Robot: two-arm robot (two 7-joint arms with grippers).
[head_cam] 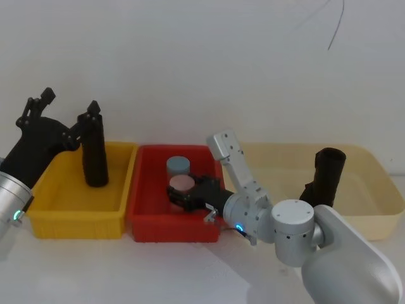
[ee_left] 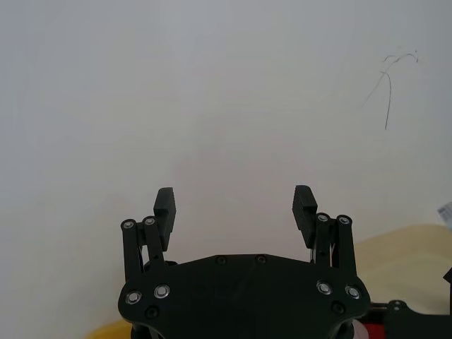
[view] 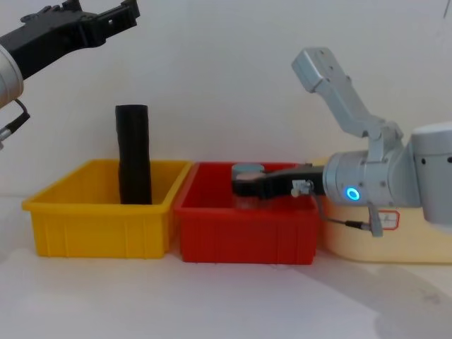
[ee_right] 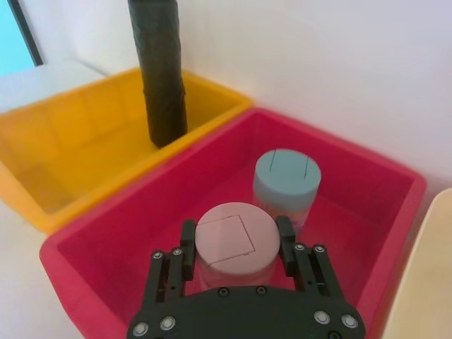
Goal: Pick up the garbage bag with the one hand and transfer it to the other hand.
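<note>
The garbage bag [head_cam: 95, 155] stands upright at the back of the yellow bin [head_cam: 76, 218], near the wall it shares with the red bin [head_cam: 171, 228], and its top rises well above the rim. The left gripper [head_cam: 71, 100] hangs in the air above the yellow bin's outer side. Its fingers are spread wide and hold nothing, and the fingertips are well above the bag's top. There is open space all round this gripper.

The right gripper [ee_right: 236, 236] reaches from the right, low into the red bin. Its fingers are closed partway against both sides of a pink-topped jar [head_cam: 182, 183]. A blue-topped jar [head_cam: 178, 166] stands just behind, toward the back wall. The right forearm crosses the red bin's right front corner.

In the beige bin [head_cam: 380, 221], a second black roll [head_cam: 328, 174] leans well apart from the bag. The white worktop [head_cam: 95, 272] in front of the three bins is bare.
</note>
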